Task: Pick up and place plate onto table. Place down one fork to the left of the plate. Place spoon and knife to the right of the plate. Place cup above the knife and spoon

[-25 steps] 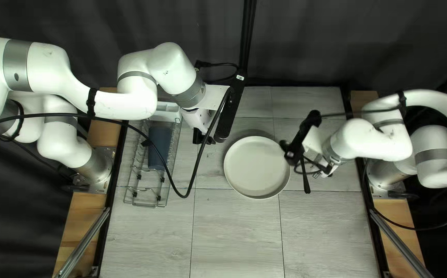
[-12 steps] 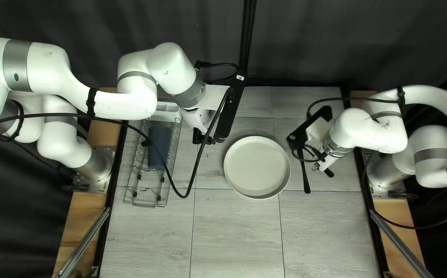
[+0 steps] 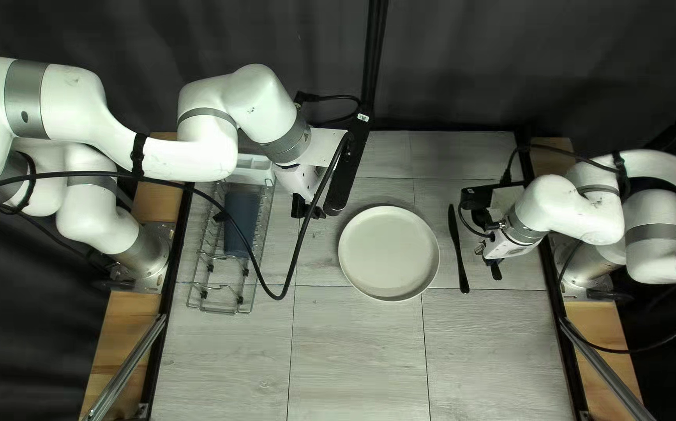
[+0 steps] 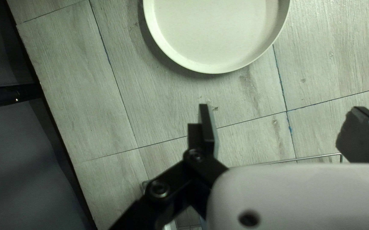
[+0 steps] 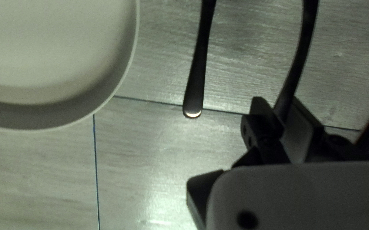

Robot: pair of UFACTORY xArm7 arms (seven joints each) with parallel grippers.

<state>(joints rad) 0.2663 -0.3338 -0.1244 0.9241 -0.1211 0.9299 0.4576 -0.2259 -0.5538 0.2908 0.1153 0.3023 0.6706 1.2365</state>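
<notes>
- plate lies flat on the table, to the right of the wire rack.
- black knife rests just beside the plate, on its right.
- right gripper is clenched on a black utensil, past the knife from the plate; its head is out of sight.
- left gripper hangs between rack and plate, fingers spread, grasping nothing.
</notes>
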